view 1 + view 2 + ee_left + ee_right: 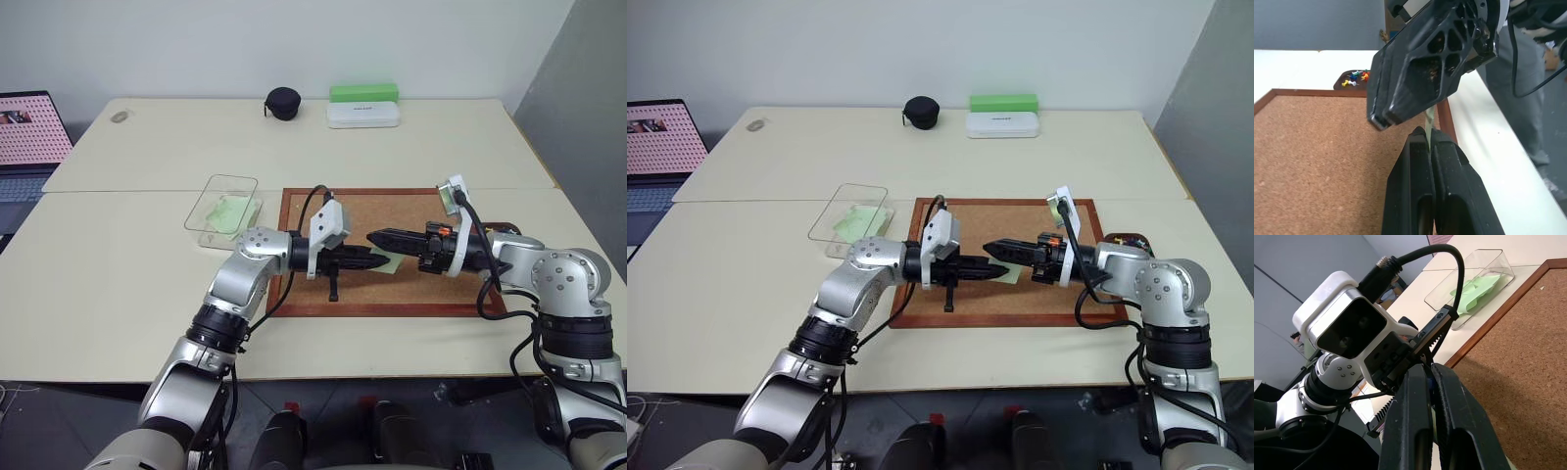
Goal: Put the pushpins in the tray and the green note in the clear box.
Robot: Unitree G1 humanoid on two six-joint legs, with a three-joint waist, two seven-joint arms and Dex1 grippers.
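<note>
Over the cork board [392, 294], a green note [389, 262] is pinched by one end effector: left end effector [382, 261] clamped on one edge, right end effector [374, 237] shut on something small, likely a blue pushpin. Clear box [223, 201] lies just beside the cork board.

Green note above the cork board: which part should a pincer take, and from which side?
Probably pinch the pale green paper note at its edge, one finger on each flat face, coming in level from the robot's left. It stands upright over the wood-framed cork board, both faces free; the left pincer is shut on it this way.
</note>
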